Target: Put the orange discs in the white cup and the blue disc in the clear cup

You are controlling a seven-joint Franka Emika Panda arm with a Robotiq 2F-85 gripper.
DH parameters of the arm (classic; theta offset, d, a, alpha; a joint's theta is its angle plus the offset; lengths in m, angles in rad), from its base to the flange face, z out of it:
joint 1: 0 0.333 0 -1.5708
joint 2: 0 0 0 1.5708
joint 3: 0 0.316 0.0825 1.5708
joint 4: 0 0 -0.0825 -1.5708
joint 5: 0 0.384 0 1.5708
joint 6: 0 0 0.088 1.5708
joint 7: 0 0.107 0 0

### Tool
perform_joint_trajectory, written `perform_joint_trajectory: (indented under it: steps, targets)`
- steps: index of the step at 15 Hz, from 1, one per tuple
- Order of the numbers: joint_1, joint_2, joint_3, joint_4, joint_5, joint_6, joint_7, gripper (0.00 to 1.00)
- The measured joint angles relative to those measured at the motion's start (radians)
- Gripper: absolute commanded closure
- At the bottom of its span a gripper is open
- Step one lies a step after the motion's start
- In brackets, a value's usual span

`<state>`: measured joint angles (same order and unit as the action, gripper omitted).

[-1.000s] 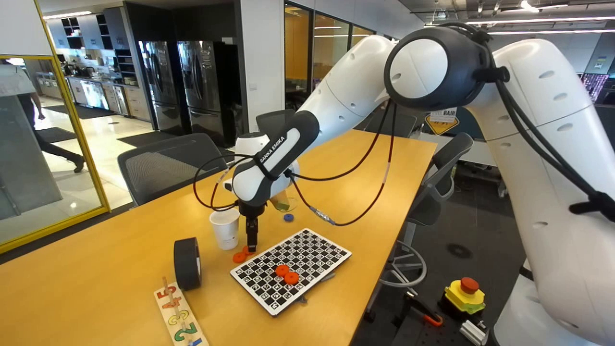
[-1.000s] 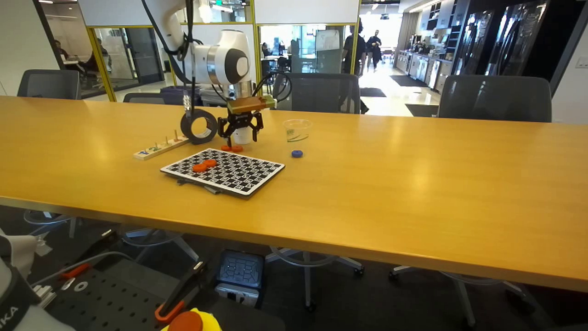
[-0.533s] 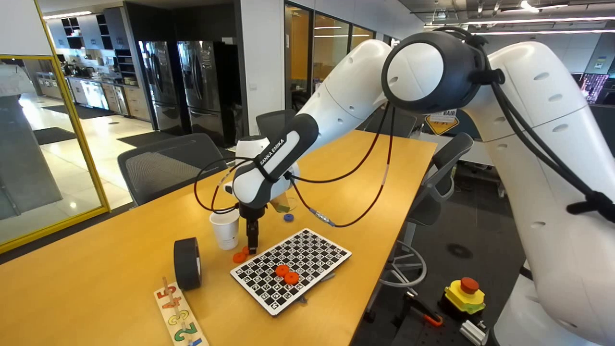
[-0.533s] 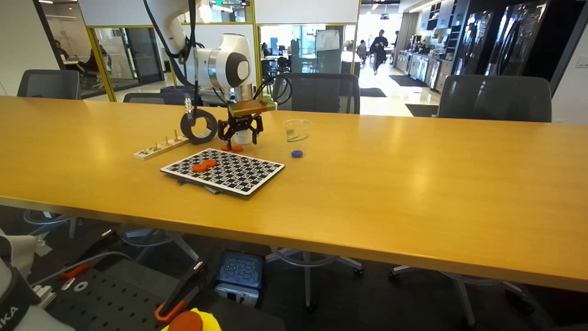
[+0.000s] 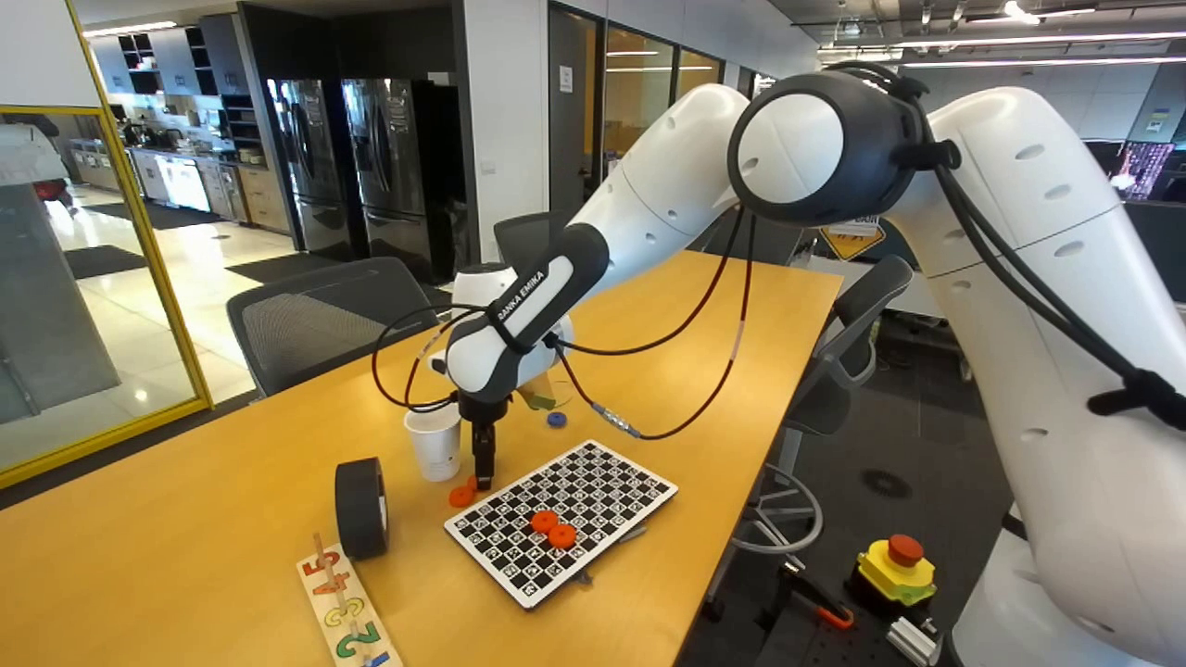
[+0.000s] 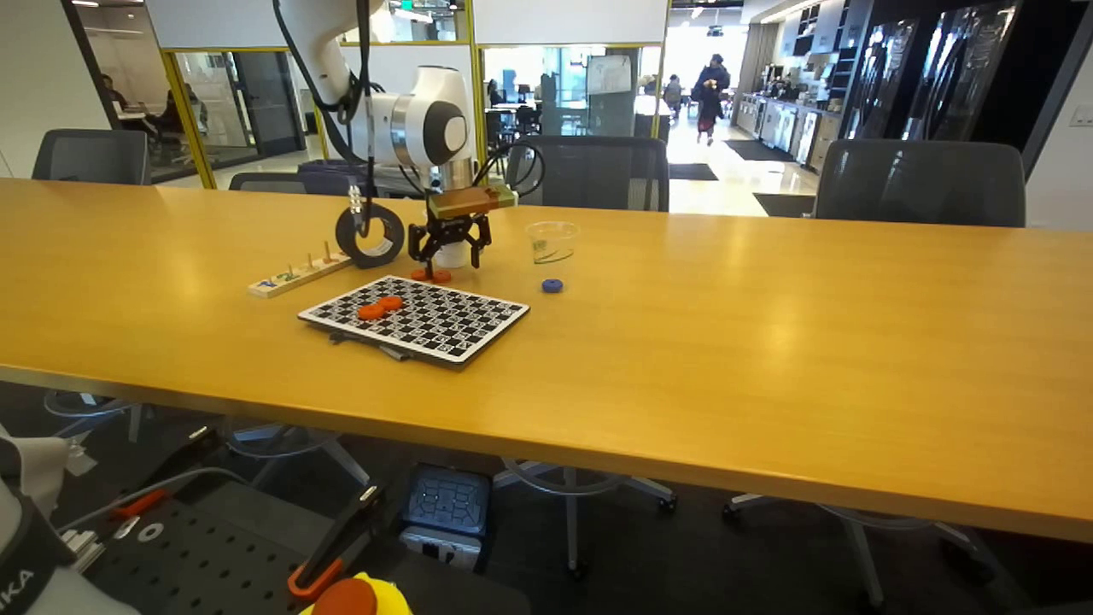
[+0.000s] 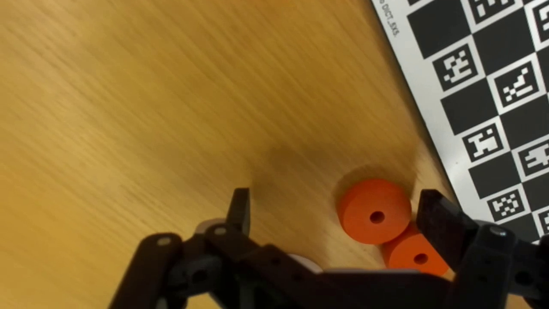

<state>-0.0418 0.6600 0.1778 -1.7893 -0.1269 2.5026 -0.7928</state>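
Slightly shifted gripper [image 6: 452, 270] between checkered board [image 6: 448, 320] and white cup [image 5: 435, 449]

Dark mesh chairs [image 6: 920, 184] line a long yellow-brown table [image 6: 768, 342], with dark flooring [image 5: 894, 426] below. In an exterior view, tall steel refrigerators [image 5: 378, 157] stand by a pale shiny floor [image 5: 190, 259] — near a white wall [image 5: 507, 102] — while strip lights [image 5: 1038, 40] glow overhead.

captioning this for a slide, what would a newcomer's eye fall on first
Most likely the white arm, arching from the right edge of an exterior view out over the table. Next, two bright orange discs on the black-and-white checkered board. In the wrist view, two more orange discs lie close together beside that board, by the open claw.
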Motion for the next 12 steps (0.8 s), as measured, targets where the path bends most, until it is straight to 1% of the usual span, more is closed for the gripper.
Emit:
perform_joint_trajectory:
  steps: [12]
  targets:
    - [-0.004,0.024,0.0,0.019,0.0,0.0,-0.001,0.0]
